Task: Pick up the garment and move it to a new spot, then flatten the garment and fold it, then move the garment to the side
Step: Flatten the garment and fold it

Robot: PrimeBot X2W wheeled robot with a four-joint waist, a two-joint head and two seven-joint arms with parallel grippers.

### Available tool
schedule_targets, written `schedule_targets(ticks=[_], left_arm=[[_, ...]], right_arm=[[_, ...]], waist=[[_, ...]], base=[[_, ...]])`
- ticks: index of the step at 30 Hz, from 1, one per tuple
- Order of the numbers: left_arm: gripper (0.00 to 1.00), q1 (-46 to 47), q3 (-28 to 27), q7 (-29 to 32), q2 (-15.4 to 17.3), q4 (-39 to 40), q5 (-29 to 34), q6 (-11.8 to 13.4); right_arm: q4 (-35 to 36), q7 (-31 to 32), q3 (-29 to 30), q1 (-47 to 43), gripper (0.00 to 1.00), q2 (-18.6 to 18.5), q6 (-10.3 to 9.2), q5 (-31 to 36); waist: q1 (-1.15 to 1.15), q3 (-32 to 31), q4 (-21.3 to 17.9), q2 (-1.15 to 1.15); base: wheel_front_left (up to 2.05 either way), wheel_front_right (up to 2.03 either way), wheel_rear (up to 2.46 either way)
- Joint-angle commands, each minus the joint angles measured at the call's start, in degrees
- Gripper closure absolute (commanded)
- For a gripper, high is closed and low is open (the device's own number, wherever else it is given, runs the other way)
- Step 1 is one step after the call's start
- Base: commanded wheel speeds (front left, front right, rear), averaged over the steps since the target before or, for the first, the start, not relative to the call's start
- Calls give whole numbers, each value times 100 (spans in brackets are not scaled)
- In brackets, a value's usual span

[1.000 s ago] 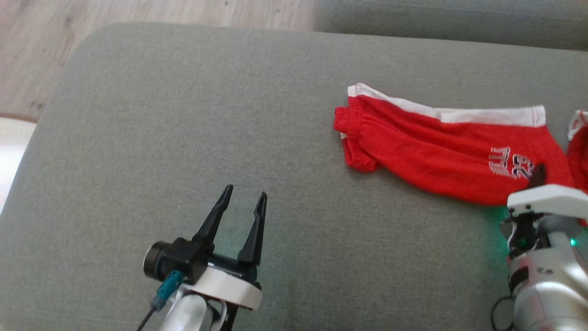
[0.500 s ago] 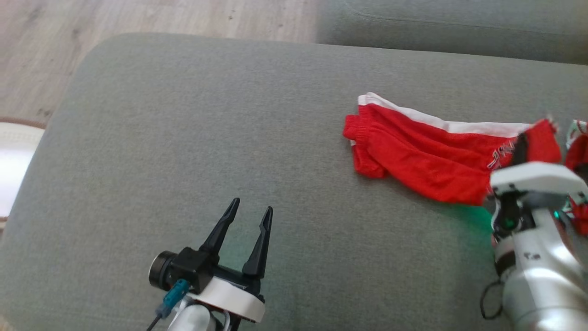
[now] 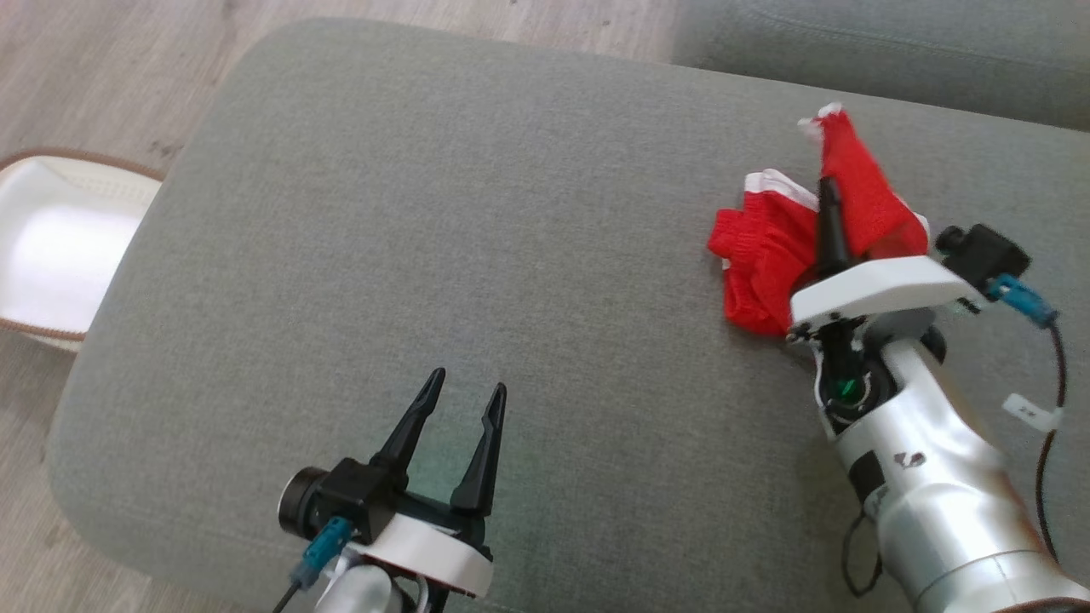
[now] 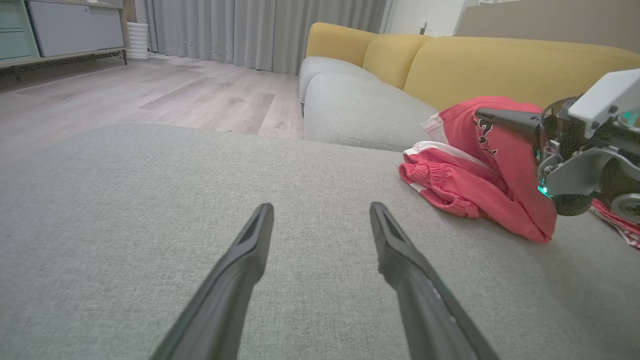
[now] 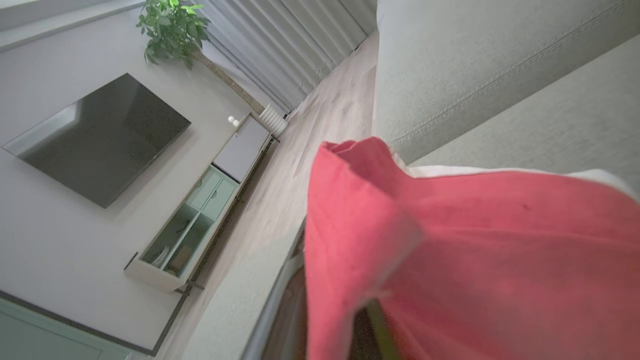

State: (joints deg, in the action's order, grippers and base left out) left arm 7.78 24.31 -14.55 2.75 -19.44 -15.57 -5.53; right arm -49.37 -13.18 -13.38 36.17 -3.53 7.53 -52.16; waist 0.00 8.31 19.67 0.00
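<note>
Red shorts (image 3: 766, 264) with white trim lie at the far right of the grey sofa cushion (image 3: 511, 213). One end is raised off the fabric, and the elastic waistband end rests bunched on the cushion. Right gripper (image 3: 826, 191): fingers pressed together, pinching a fold of the raised end. Red cloth drapes over the fingers and covers much of the right wrist view. Left gripper (image 3: 469, 380): fingers spread, holding nothing, low over the near part of the cushion and well apart from the shorts. A second red-and-white cloth (image 4: 617, 222) lies just beside the right arm, seen in the left wrist view. Judgement: this is the carry stage, with the move to a new spot nearly done. Risks from here: the pinch looks to take only a thin fold near one edge, so the cloth could slide out once its full weight hangs. With the waistband end on the cushion, a sideways move could drag and twist the shorts, making flattening harder. The neighbouring cloth is close enough to snag on the arm and be dragged along. A one-point hold is likely to set the shorts down crumpled.
</note>
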Motion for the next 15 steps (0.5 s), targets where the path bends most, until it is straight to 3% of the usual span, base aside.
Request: schedule_targets(ticks=[1, 11, 12, 13, 14, 15], left_arm=[[0, 188, -126, -45, 13, 160, -26, 26], [0, 211, -125, -45, 13, 184, -86, 93], [0, 205, -133, -45, 13, 187, -96, 99], [0, 200, -138, -45, 13, 184, -101, 100], [0, 197, -138, -45, 13, 177, -97, 97], [0, 195, -141, -45, 13, 167, -87, 93]], right_arm=[[121, -76, -204, 190, 100, 65, -4, -48], [-370, -132, -1133, 354, 100, 65, -4, -221], [-437, -134, -1246, 390, 95, 65, -4, -199], [-517, -139, -1364, 436, 27, 65, -4, -144], [-567, -144, -1486, 478, 0, 65, -4, -109], [-592, -148, -1620, 511, 0, 65, -4, -94]], waist=[[0, 32, 46, 0], [0, 125, 70, 0], [0, 135, 39, 0], [0, 143, 5, 0], [0, 147, -28, 0], [0, 148, -64, 0]], base=[[0, 0, 0], [0, 0, 0], [0, 0, 0], [0, 0, 0], [0, 0, 0], [0, 0, 0]])
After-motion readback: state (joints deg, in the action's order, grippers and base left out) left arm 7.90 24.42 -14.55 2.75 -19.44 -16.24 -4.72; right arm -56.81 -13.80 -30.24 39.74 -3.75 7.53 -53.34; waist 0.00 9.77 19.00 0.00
